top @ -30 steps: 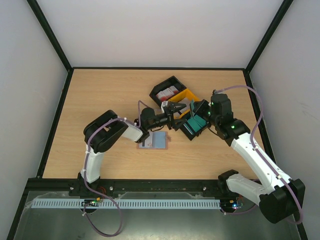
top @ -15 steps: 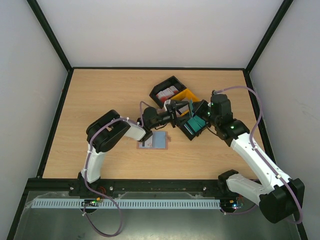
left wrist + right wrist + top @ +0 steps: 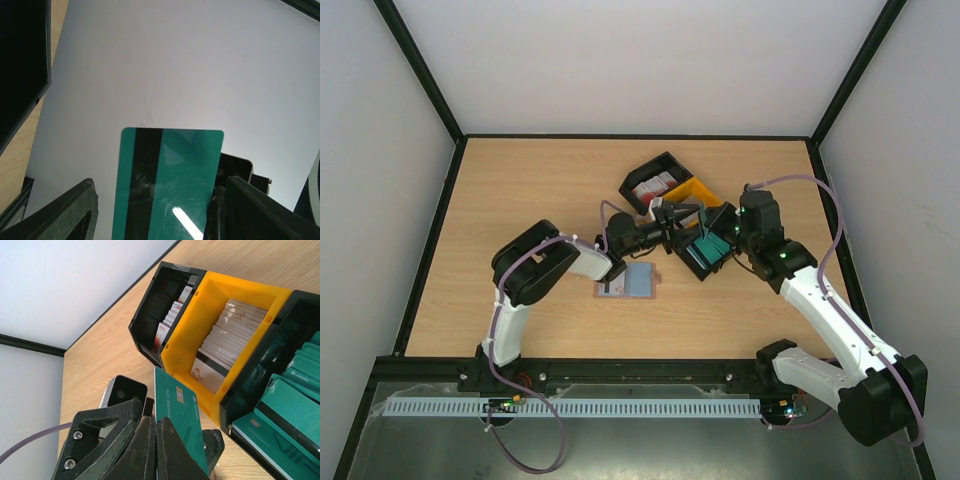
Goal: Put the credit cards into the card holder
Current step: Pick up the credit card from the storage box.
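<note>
Teal card (image 3: pixel 177 410), judged light, stiff and slick, is clamped at its lower end by right gripper (image 3: pixel 155 440) beside yellow tray (image 3: pixel 215 290); card holder (image 3: pixel 628 282) lies open near that tray; left gripper (image 3: pixel 718 243) jaws are partly open.

In the right wrist view, the stacked teal cards (image 3: pixel 296 376) lying in the black tray (image 3: pixel 250 376) carry a short white word near one corner. It looks like "AION", though the letters are small. The upright teal card (image 3: pixel 176 402) bears a row of raised digits, seemingly all 8s, after the letters "NO".
</note>
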You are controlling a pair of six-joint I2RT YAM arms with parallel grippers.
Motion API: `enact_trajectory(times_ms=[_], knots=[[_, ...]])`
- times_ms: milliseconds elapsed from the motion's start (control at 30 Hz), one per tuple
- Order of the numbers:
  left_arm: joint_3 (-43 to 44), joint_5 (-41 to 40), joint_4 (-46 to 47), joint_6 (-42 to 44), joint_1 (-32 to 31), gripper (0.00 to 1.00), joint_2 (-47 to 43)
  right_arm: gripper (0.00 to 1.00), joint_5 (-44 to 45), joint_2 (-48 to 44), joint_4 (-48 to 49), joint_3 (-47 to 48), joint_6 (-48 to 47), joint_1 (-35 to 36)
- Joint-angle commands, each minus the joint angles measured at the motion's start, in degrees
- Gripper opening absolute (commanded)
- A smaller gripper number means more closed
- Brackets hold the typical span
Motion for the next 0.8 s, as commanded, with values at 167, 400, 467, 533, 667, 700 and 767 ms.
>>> enact_trajectory(times_ms=[167,400,467,533,667,700,767], knots=[[1.7,1.45,5.85,0.04,-0.01,0.65,-1.76,0.02,1.18,-0.1,1.41,-0.98,1.03,-0.35],[2.73,2.43,7.04,-0.6,-0.01,0.66,-1.28,0.02,0.5,0.07,2.18,-1.44,1.49,-0.35],[2.78,2.45,7.6,-0.85,0.0,0.61,-1.29,0.02,0.54,0.12,2.32,-1.55,1.64,-0.35],[2.69,2.45,7.51,-0.71,-0.01,0.54,-1.4,0.02,0.73,-0.15,2.83,-1.88,2.0,-0.35],[2.26,2.05,7.64,-0.52,-0.01,0.43,-1.65,0.02,1.63,-0.56,3.16,-2.35,2.73,-0.44],[2.04,1.85,7.71,-0.49,0.0,0.41,-1.7,0.02,1.76,-0.62,3.16,-2.39,2.87,-0.44],[1.84,1.75,7.69,-0.28,-0.01,0.35,-1.83,0.02,2.0,-0.84,3.23,-2.54,3.09,-0.52]])
